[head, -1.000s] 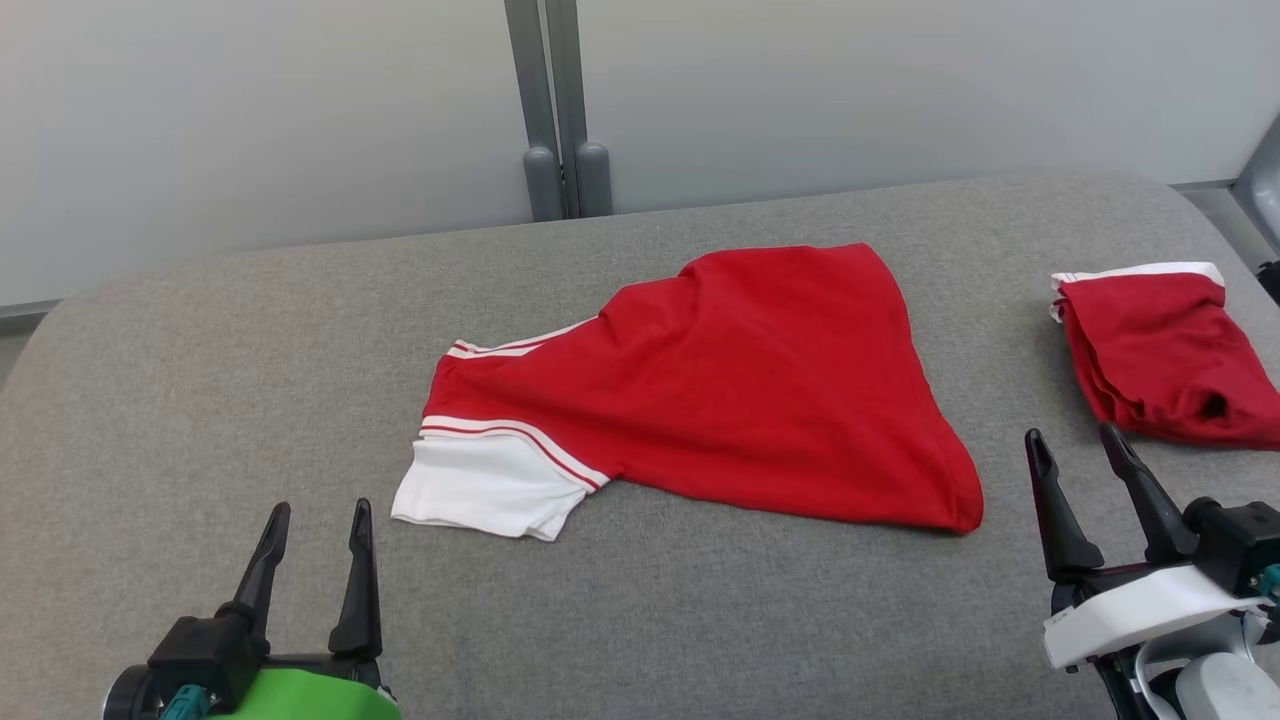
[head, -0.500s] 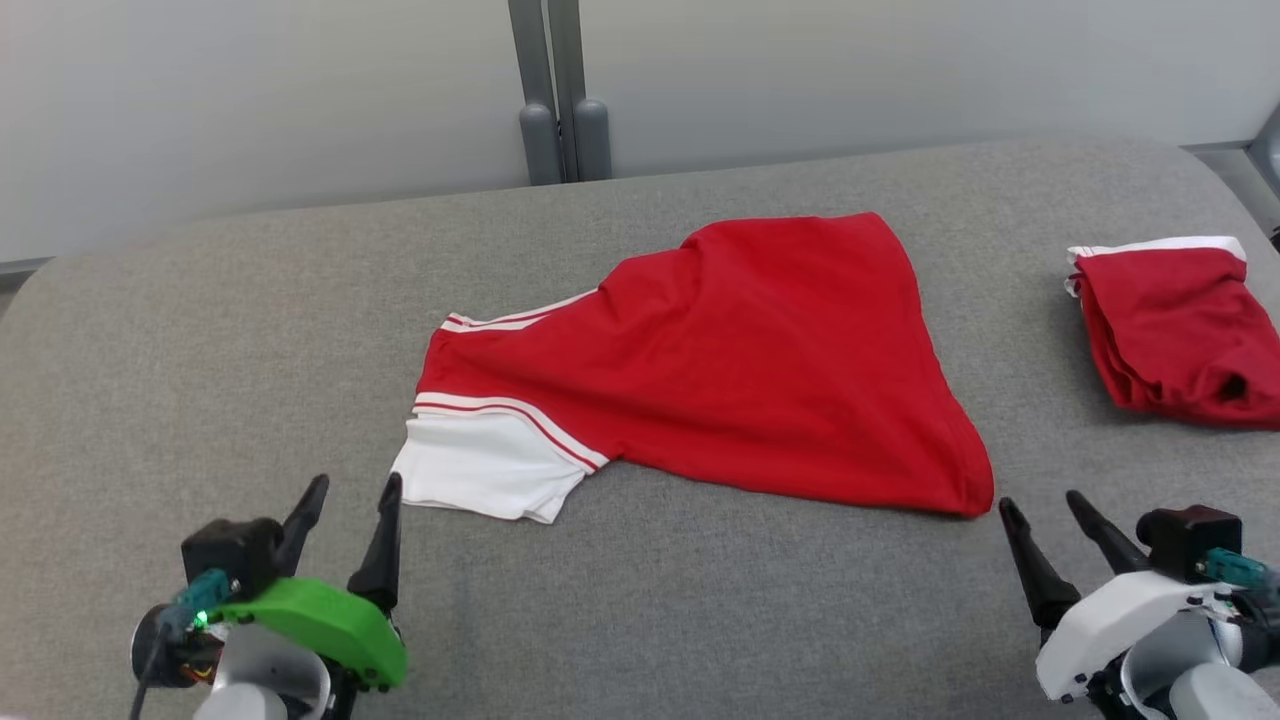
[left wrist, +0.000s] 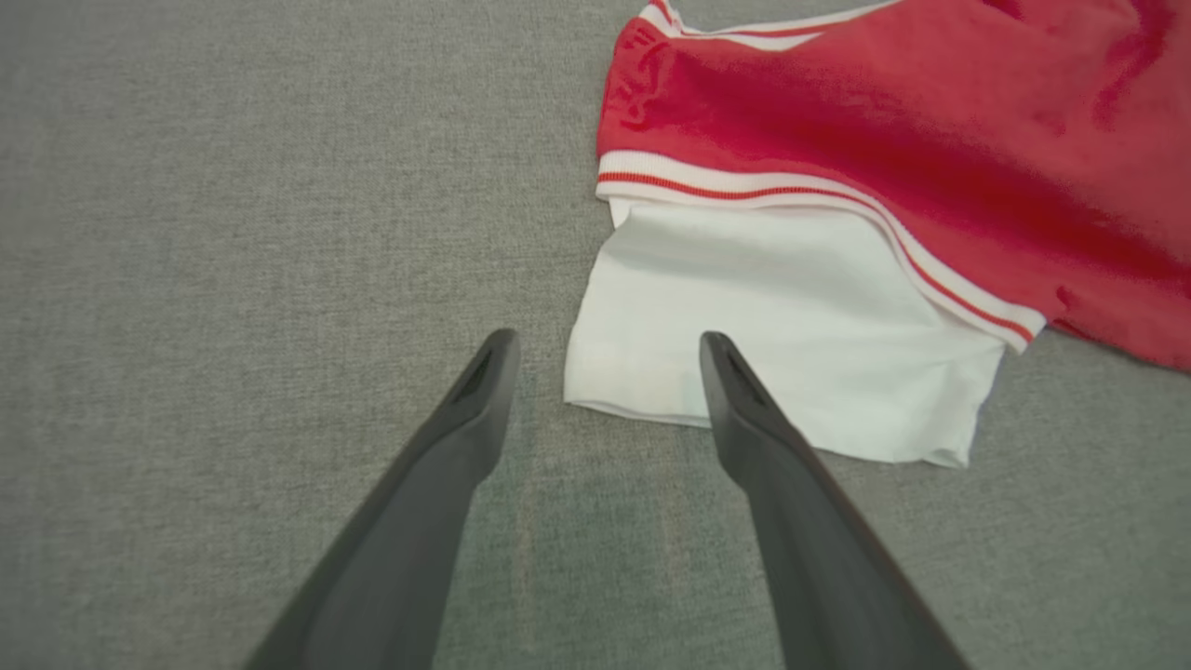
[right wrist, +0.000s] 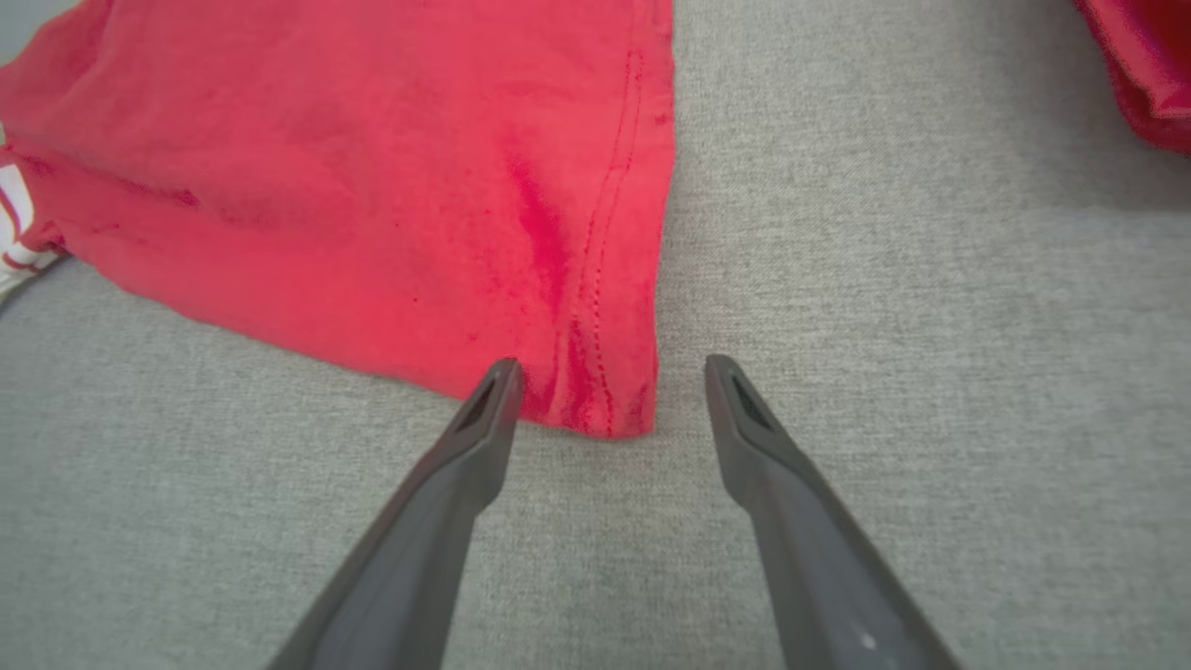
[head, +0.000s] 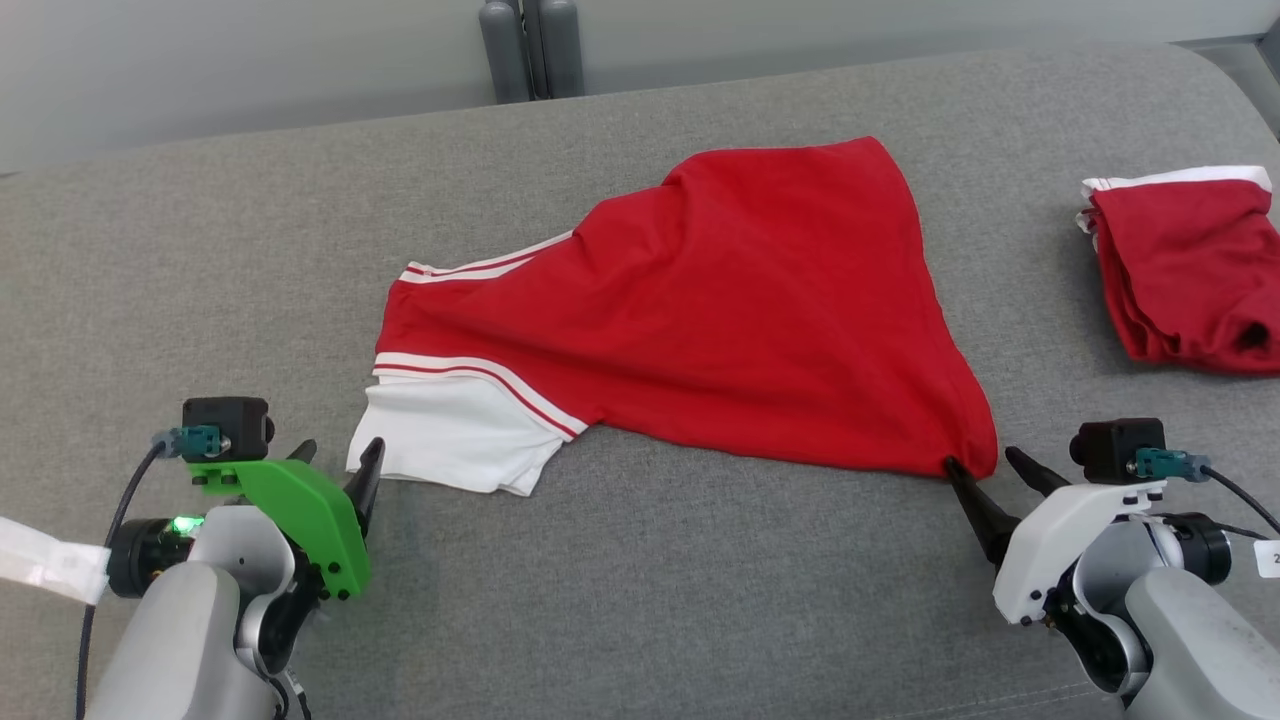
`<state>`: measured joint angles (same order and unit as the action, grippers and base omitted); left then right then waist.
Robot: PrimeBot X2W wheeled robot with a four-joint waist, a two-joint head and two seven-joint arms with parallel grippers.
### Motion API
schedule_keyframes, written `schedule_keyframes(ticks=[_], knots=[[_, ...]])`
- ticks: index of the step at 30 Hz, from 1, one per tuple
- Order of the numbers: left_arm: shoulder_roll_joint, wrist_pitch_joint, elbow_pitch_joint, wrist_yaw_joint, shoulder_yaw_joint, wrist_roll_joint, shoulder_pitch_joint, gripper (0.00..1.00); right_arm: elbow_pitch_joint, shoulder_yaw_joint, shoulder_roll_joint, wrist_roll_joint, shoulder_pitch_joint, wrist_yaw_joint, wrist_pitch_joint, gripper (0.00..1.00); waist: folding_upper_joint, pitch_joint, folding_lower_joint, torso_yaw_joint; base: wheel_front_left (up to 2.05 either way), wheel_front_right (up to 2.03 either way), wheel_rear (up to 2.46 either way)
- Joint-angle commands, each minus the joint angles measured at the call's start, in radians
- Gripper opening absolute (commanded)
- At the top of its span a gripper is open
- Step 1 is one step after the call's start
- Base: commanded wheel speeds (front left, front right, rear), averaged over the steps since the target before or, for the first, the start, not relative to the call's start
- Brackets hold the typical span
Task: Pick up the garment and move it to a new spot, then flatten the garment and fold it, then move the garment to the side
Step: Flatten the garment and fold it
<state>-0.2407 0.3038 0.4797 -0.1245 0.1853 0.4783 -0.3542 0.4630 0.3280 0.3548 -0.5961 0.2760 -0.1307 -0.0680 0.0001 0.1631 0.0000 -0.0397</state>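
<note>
A red shirt [head: 720, 310] lies spread on a grey desk [head: 650, 600], with my two pincers at its near corners.

The shirt rests loosely flat at the middle of the desk, its white sleeve [head: 450, 440] toward my left and its red hem corner [right wrist: 605, 391] toward my right. My left pincer [head: 339, 448] is low at the sleeve's near corner with its fingers apart. In its wrist view, one finger overlaps the sleeve's edge and the other lies over bare desk. My right pincer [head: 981, 458], also apart, straddles the hem corner, one fingertip at the cloth's edge. A folded red cloth [head: 1180, 270] lies far right, well apart from the shirt.
</note>
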Motion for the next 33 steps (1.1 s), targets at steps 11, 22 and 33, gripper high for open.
schedule_keyframes(ticks=[11, 22, 33], knots=[[-0.082, 0.133, 0.099, -0.006, 0.12, 0.136, -0.15, 1.0, 0.066, 0.088, 0.005, -0.053, 0.084, 0.0, 0.029, 1.0, -0.0001, 0.038, 0.0, -0.026, 0.0, 0.0, 0.0], [-0.122, 0.197, 0.238, -0.006, 0.189, 0.204, -0.195, 1.0, 0.098, 0.169, 0.007, -0.102, 0.121, 0.0, 0.063, 1.0, -0.0001, 0.052, 0.0, -0.047, 0.0, 0.0, 0.0], [-0.128, 0.198, 0.257, -0.006, 0.258, 0.287, -0.2, 0.0, 0.125, 0.236, 0.018, -0.155, 0.139, 0.0, 0.09, 0.82, -0.0001, 0.045, 0.0, -0.042, 0.0, 0.0, 0.0]])
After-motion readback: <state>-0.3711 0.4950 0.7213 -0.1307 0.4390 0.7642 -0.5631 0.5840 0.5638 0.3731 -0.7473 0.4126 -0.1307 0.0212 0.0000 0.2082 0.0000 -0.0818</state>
